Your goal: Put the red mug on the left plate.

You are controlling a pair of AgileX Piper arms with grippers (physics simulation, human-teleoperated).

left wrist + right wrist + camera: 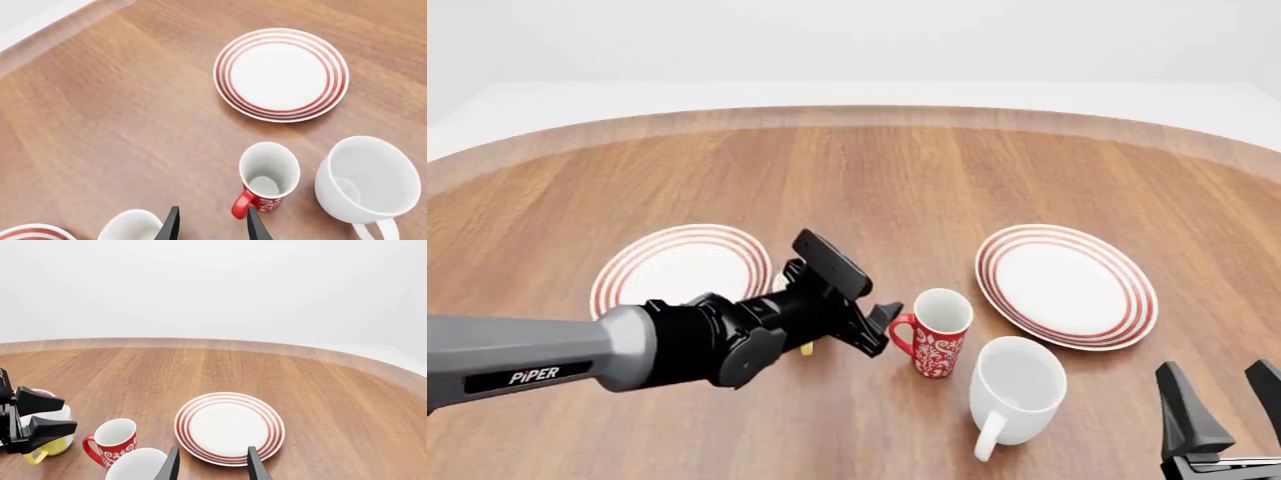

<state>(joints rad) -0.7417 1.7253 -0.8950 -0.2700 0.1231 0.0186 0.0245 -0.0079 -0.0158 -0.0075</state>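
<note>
The red mug [938, 340] stands upright, its handle turned toward the left gripper [878, 325], whose fingers are spread and hold nothing. The left plate [681, 268] has bare table around it.

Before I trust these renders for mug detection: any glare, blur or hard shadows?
Front view: even light, with a faint shadow beside the red mug. Left wrist view: sharp, soft shadow under the right plate, pale washed-out band in one corner. Right wrist view: no glare, plain white backdrop.
</note>
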